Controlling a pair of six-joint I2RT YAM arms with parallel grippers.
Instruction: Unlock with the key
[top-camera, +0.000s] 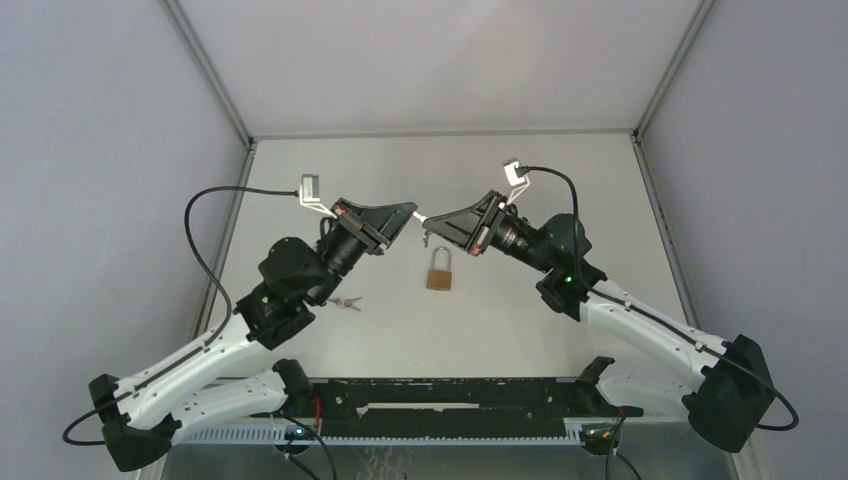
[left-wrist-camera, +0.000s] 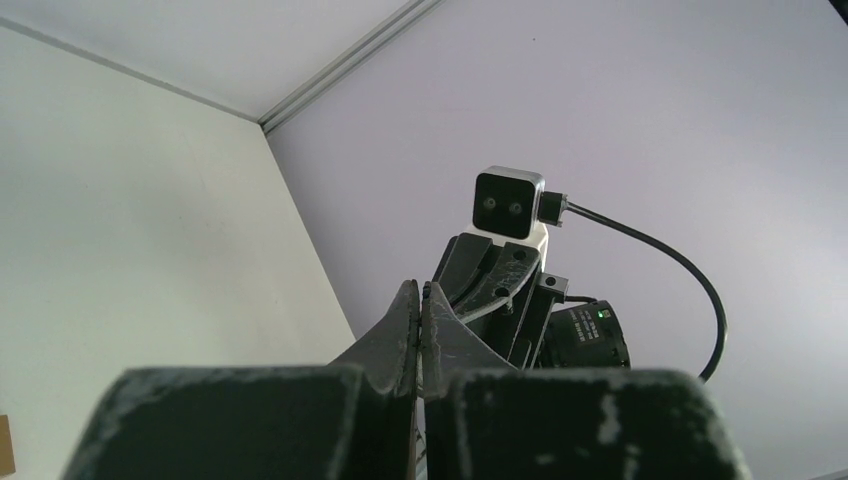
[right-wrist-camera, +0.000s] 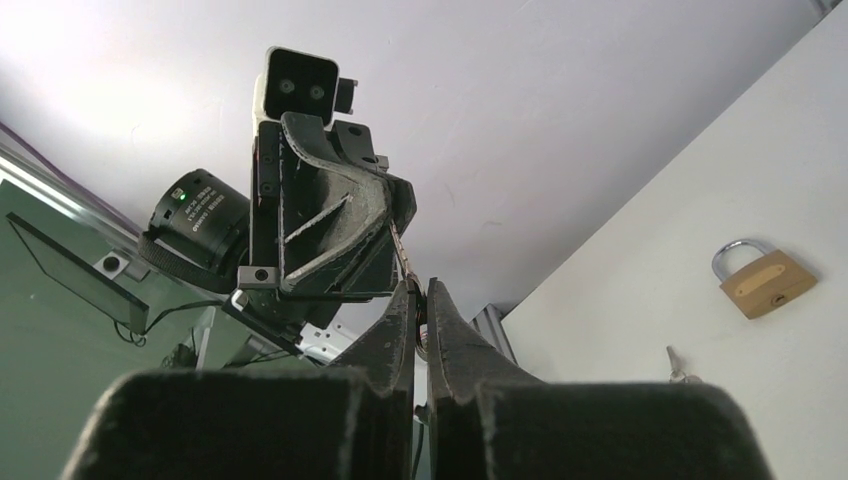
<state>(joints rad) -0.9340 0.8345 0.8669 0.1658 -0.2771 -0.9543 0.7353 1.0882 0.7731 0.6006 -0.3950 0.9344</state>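
Note:
A brass padlock lies flat on the white table, shackle pointing away from the arm bases. Above and behind it my two grippers meet tip to tip in the air. A thin silver key bridges them. My left gripper is shut on one end. My right gripper has its jaws pressed almost together on the other end. A second small key dangles from the key over the padlock.
A small bunch of spare keys lies on the table beside the left arm's wrist. Grey walls close in the table's left, right and back. A black rail runs along the near edge between the arm bases.

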